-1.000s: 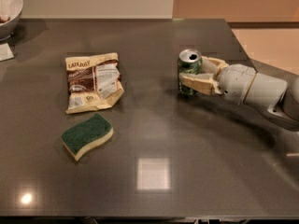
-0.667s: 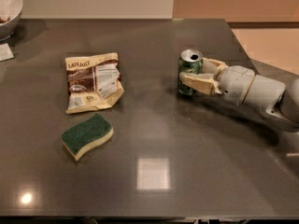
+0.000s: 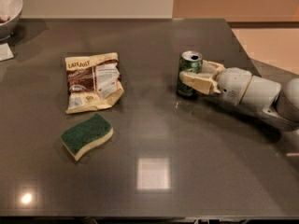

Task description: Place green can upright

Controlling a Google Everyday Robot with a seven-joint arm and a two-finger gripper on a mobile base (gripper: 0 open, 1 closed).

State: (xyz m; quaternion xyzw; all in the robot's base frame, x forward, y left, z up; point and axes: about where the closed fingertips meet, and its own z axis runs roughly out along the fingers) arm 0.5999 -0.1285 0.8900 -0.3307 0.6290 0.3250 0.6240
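green can (image 3: 188, 65) stands upright on the table (image 3: 154, 129); my gripper (image 3: 195, 73) is open around it, so i'd back straight out.

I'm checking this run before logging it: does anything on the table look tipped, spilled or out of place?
Nothing stands out. The green can stands upright on the table, with the claw open around it at the right. The snack bag and sponge lie flat to the left; no spill shows.

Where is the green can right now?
The green can stands upright on the table's right side, right of the snack bag, with the robot's hand open around it from the right.
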